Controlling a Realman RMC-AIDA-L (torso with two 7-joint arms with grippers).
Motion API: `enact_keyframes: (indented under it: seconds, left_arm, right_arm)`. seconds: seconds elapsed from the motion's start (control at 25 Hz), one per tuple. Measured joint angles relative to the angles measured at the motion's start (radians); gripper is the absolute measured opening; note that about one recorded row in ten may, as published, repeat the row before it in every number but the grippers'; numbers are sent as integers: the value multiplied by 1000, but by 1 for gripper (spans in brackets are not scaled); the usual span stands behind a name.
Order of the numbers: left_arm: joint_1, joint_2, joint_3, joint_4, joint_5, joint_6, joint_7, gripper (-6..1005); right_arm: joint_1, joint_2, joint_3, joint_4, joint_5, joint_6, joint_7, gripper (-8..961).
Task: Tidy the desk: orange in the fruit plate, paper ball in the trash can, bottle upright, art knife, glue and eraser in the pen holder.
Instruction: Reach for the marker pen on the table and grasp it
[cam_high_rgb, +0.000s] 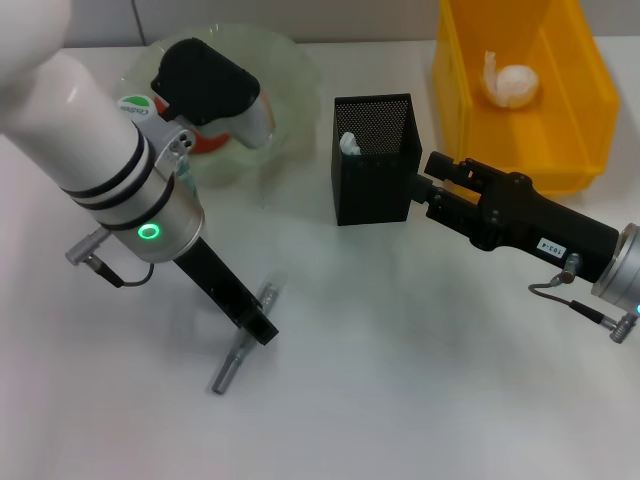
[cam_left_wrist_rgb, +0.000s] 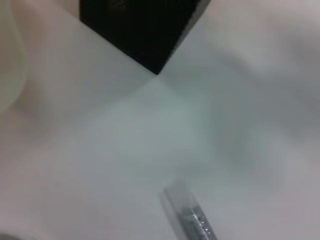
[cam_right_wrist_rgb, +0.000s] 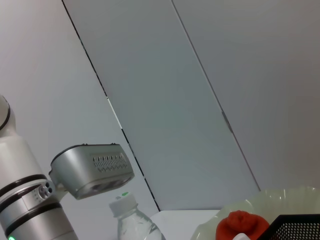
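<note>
left end effector (cam_high_rgb: 262, 328) is down at the white surface (cam_high_rgb: 400, 380), its black tip right at a slim grey metal art knife (cam_high_rgb: 240, 350) that lies flat there; whether the fingers are closed on the knife or only touching it cannot be told. the left wrist view shows the same ridged silver handle (cam_left_wrist_rgb: 192, 217) on the surface, with a corner of the pen holder (cam_left_wrist_rgb: 145, 30) beyond it.

right end effector (cam_high_rgb: 432, 182) reaches in level from the right, its black fingertips just beside the right wall of the pen holder (cam_high_rgb: 372, 160); how far apart they stand cannot be told. a small white tag on its black body carries print too small to read.

the pen holder is a square black mesh cup, upright, with a white item showing inside near its left wall. behind it to the right, the bright yellow trash can (cam_high_rgb: 570, 120) holds the crumpled white paper ball (cam_high_rgb: 512, 82). the pale-green, wavy-rimmed fruit plate (cam_high_rgb: 290, 70) sits at the back left, with the red-orange orange (cam_right_wrist_rgb: 241, 225) in it. the bottle (cam_right_wrist_rgb: 131, 222), clear with a white cap, stands upright beside the plate.
</note>
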Motion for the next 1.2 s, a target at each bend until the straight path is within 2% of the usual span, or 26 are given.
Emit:
enact_keyframes:
  seconds: [0.2,0.28,0.72,1.12,1.2]
  left_arm:
    - [-5,-1,25,0,-8,0,-5,721]
    - [-6,-1,25,0,-9,0,-6,571]
    - [-7,-2,34,0,-9,-1,-1,542]
    - [-6,-2,57,0,-9,-12,-4,364]
    - [-5,-1,61,0,-9,-14,-4,364]
  right_arm:
    - [1,0,1,0,0,0,0,549]
    - [1,0,1,0,0,0,0,549]
    - [7,0,2,9,0,1,1,548]
    - [9,0,2,9,0,2,3,548]
    - [9,0,2,9,0,2,3,548]
